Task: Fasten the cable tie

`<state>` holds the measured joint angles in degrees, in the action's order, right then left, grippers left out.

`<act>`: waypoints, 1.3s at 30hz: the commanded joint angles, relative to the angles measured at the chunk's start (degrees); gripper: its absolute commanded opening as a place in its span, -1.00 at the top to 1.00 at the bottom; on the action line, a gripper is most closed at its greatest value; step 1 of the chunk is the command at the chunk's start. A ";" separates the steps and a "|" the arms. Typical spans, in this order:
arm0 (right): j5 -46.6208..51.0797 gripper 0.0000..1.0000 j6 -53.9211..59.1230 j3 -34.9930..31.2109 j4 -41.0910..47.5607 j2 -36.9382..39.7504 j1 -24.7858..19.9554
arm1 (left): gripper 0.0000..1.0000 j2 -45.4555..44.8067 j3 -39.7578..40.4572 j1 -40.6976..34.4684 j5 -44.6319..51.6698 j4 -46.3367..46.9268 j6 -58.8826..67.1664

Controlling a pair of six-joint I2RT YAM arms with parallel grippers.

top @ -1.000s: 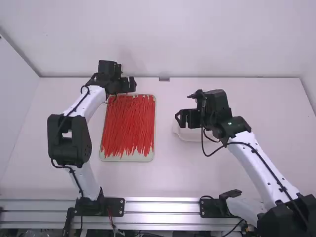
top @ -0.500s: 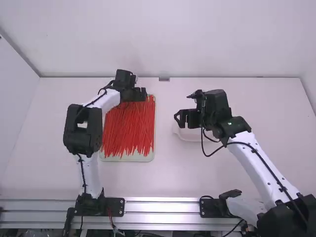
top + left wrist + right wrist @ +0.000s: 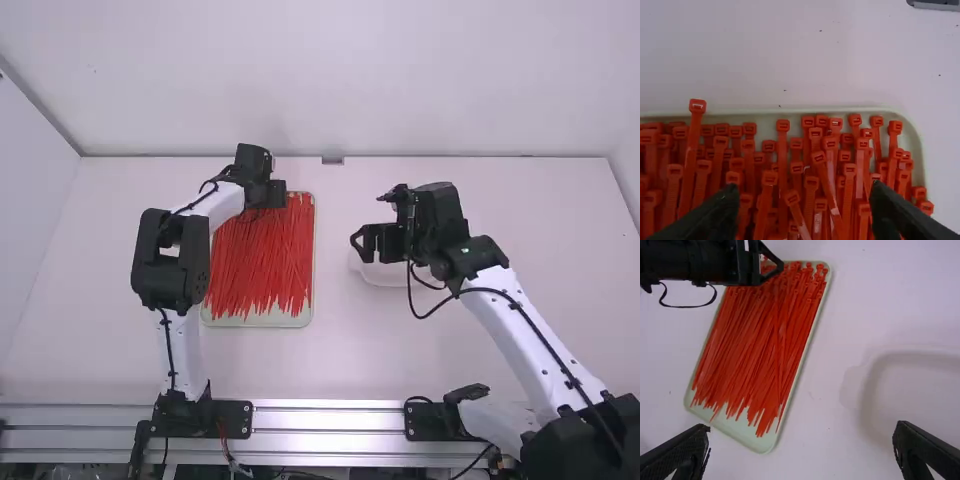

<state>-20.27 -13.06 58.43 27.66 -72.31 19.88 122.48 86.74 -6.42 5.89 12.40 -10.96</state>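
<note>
A white table (image 3: 470,330) fills most of the high view, closed in by a plain white back wall (image 3: 400,80) across the top of the frame and a white side wall (image 3: 25,200) at the left edge. A small grey bracket (image 3: 332,158) sits where the table meets the back wall, near the upper middle. A silver rail (image 3: 330,415) carrying both arm bases runs along the bottom of the frame. Left of centre lies a pale, rounded-corner tray (image 3: 308,300), its long sides running up the picture, heaped with orange-red cable ties (image 3: 262,255) that lie roughly lengthwise, their square heads bunched at the far end. One head pokes over the far rim in the left wrist view. The left gripper (image 3: 268,192) hangs over that far end of the tray, at the upper left of centre. Its two fingers are spread wide with nothing between them, and the tie heads lie below the gap. Just right of centre, the right gripper (image 3: 375,240) is above a shallow white container (image 3: 365,275) that rests on the table, well apart from the tray. This gripper is also spread wide and holds nothing. A few dark specks mark the bare table beyond the tray in the left wrist view.
</note>
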 commanded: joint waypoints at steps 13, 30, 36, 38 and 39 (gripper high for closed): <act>4.02 -0.97 1.42 1.53 -0.24 0.52 7.98 | 0.12 0.50 1.31 0.79 -5.40 -0.02 -0.11; 3.63 -0.97 1.40 1.53 0.02 0.52 7.21 | 0.21 3.13 1.33 0.59 -5.33 -2.38 -1.64; 3.56 -0.96 1.31 1.53 0.46 0.52 6.38 | 0.24 4.76 1.33 0.57 -5.35 -3.26 -1.62; 3.63 -0.97 1.33 1.53 1.01 0.52 6.25 | 0.33 4.83 1.33 0.57 -5.38 -3.30 -1.64; 3.58 -0.97 1.31 1.53 1.14 0.52 6.40 | 0.32 4.83 1.33 0.57 -5.33 -3.65 -1.64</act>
<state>-16.71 -11.86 58.43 28.47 -72.31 26.35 126.69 86.74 -6.15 1.19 9.02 -12.49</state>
